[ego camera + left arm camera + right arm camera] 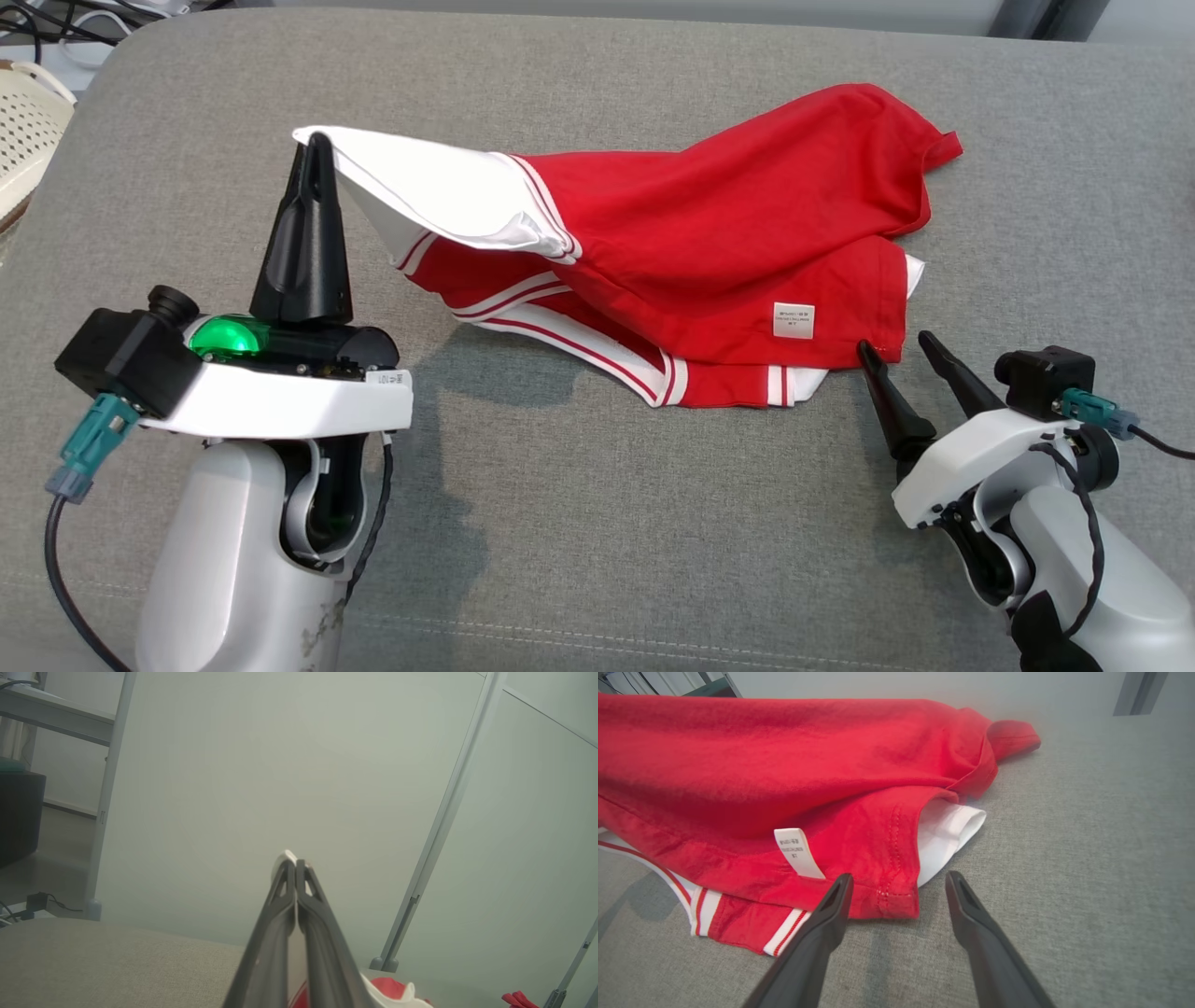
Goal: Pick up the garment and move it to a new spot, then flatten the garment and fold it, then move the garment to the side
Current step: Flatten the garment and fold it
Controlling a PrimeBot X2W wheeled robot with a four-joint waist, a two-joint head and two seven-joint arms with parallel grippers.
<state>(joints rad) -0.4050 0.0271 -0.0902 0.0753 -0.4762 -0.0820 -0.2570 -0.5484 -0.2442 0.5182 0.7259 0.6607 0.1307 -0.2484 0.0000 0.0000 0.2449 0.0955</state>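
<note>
Red-and-white garment (pixel 709 252), centre frame on grey cushion (pixel 579 523): white corner held raised in clamped left gripper (pixel 319 142), upper left; right gripper (pixel 894 342) spread wide, empty, beside lower-right hem.

Sewn-in tag (pixel 794 320), white, on the red garment (pixel 728 215), right of centre in the head view: three short lines of grey print, too small to read. In the right wrist view, lower centre-left, the print on it is larger but just as illegible. Sticker (pixel 399 378), white, on the housing of the left gripper (pixel 320 140), lower left of the head view: dark marks, unreadable. No text, brand or number can be read.
</note>
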